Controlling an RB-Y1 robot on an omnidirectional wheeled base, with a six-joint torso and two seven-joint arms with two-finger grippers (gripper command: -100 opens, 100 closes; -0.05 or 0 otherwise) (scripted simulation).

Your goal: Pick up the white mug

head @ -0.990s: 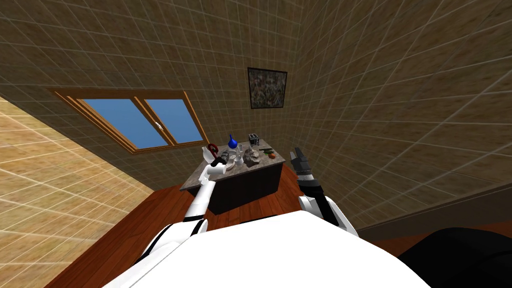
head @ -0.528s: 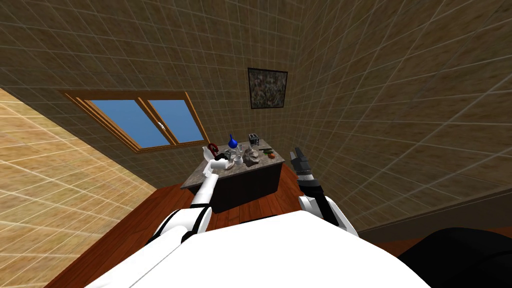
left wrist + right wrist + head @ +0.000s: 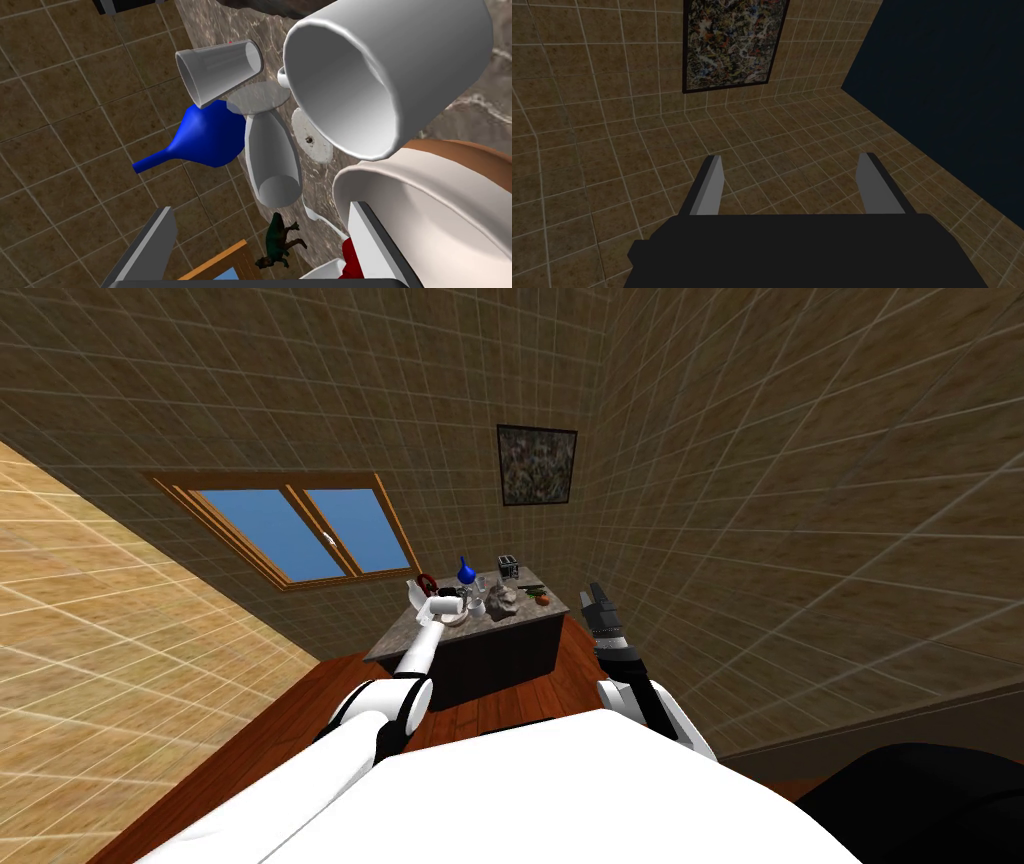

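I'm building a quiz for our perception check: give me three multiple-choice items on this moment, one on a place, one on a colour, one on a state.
1. The white mug stands on: A a marbled countertop; B the floor; C a windowsill.
2. The long-necked vase is: A green; B blue; C yellow.
3. The left end effector is: A shut on the mug; B shut on the vase; C open, holding nothing.
Key: 1A, the marbled surface lies under the mug; 2B, it is plainly blue; 3C, its fingers stand wide apart with nothing gripped.
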